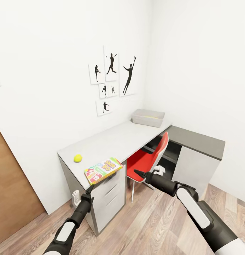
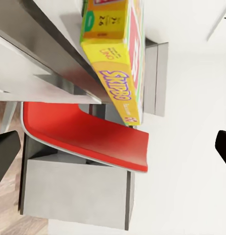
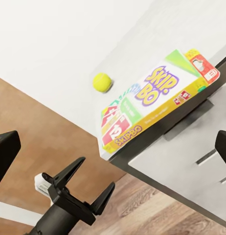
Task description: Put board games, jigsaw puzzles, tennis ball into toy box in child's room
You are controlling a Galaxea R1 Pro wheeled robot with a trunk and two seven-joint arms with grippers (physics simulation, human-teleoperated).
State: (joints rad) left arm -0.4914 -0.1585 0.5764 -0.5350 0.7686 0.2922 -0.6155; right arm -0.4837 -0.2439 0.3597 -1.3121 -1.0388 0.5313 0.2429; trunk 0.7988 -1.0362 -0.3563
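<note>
Left pincer [image 1: 89,190], spread open and holding nothing, is hovering just beneath the colourful flat Skip-Bo game box [image 1: 103,170] overhanging the light grey worktop [image 1: 111,140] edge, its long axis along that edge

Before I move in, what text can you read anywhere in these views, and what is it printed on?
"SKIP BO": large letters on the top face of the game box lying at the table edge.
"SKIPBO": on the box's side edge, readable in both wrist views.
"UNO": small word on a yellow panel of the box, left wrist view.
Other small print on the box: too blurred to read.
Wall pictures: silhouettes, no text.
</note>
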